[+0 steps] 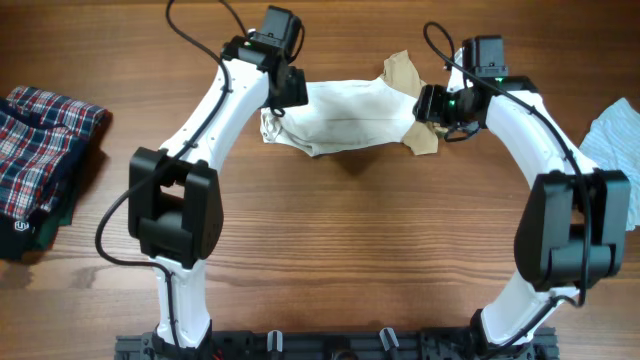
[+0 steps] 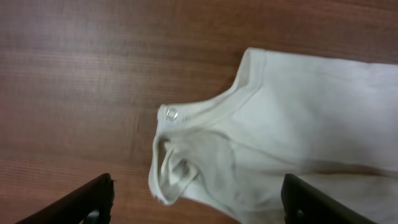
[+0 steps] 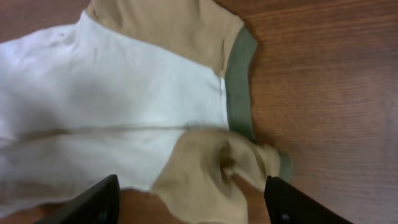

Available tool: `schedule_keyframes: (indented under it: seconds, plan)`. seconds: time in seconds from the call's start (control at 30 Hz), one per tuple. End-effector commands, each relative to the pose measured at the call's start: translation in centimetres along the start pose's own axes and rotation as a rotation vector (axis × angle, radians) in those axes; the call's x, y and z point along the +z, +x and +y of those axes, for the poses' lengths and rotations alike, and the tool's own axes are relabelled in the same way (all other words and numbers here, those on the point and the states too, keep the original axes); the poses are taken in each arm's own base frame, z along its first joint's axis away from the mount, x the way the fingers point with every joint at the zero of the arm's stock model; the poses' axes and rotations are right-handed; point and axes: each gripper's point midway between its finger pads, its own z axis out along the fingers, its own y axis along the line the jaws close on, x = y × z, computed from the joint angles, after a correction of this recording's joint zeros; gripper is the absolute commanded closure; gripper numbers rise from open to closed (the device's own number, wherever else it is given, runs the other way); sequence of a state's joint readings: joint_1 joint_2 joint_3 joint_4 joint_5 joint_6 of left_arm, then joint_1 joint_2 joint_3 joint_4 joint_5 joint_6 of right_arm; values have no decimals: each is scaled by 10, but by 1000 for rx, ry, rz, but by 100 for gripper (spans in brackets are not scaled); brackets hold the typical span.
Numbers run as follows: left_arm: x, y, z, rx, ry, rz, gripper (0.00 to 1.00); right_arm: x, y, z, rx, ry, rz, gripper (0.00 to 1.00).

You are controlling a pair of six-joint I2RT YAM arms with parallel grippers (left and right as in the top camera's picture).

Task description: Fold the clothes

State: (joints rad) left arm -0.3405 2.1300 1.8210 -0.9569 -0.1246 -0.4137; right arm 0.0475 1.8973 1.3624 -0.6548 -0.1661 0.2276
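Note:
A cream-white shirt (image 1: 345, 115) with tan sleeves lies flat across the far middle of the table. My left gripper (image 1: 285, 92) hovers over its left end, open and empty; the left wrist view shows the snap-button hem (image 2: 171, 114) and bunched cloth between the spread fingers (image 2: 196, 205). My right gripper (image 1: 432, 105) hovers over its right end, open and empty; the right wrist view shows a crumpled tan sleeve (image 3: 217, 171) with a green cuff (image 3: 239, 81) between the fingers (image 3: 189, 202). A pale blue striped garment (image 1: 615, 135) lies at the right edge.
A folded plaid red-and-blue garment (image 1: 35, 150) sits on a dark green one at the left edge. Bare wooden tabletop (image 1: 350, 240) lies in front of the shirt.

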Motion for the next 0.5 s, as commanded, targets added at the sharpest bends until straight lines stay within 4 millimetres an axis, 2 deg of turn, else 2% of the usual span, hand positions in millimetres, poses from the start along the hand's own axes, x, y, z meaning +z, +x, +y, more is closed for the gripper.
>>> schedule_keyframes:
  seconds: [0.0, 0.03, 0.07, 0.17, 0.3, 0.47]
  plan:
    - [-2, 8, -8, -89, 102, 80, 12, -24, 11, -11, 22, 71, 36, 37]
    - [-2, 8, -8, -89, 102, 79, 12, -23, 20, -14, 27, 84, 74, 49]
    - [-2, 7, -9, -93, 104, 76, 12, -19, 31, -17, 42, 92, 110, 54]
    - [-2, 7, -9, -93, 104, 77, 10, 1, 46, -24, 88, 96, 116, 55]
    - [0, 4, -11, -94, 111, 63, 8, 15, 48, -27, 83, 87, 81, 52]
    - [27, 13, -10, -91, 86, 109, 7, 21, 51, -29, 81, 83, 65, 50]
